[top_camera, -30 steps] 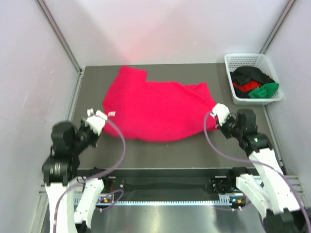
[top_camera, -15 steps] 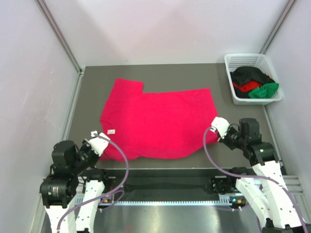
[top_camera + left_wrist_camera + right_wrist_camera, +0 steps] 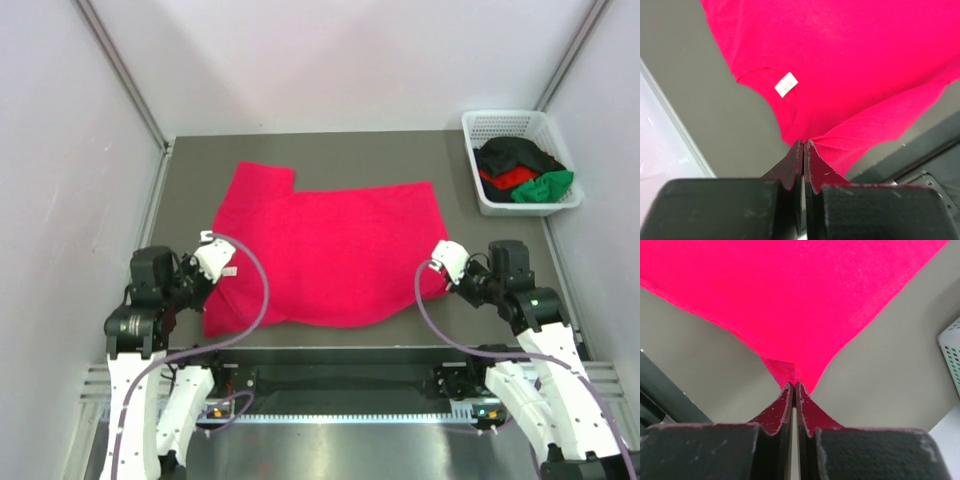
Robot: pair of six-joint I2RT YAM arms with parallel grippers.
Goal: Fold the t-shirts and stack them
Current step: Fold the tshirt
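Note:
The crimson-pink t-shirt is spread out over the grey table, its near edge held up by both grippers, its neck label near the left edge. My left gripper is shut on the shirt's left edge beside the collar; in the left wrist view the jaws pinch the pink cloth below the white label. My right gripper is shut on the shirt's near right corner; the right wrist view shows the pinched corner of the shirt. Black, red and green shirts lie in the basket.
The white mesh basket stands at the far right corner; its edge shows in the right wrist view. White walls enclose the table on three sides. The black front rail runs along the near edge, just below the shirt's hem.
Both grippers pulled the shirt toward the near edge and spread it flatter. Then my left gripper moved down with the cloth. The right gripper has barely moved since.

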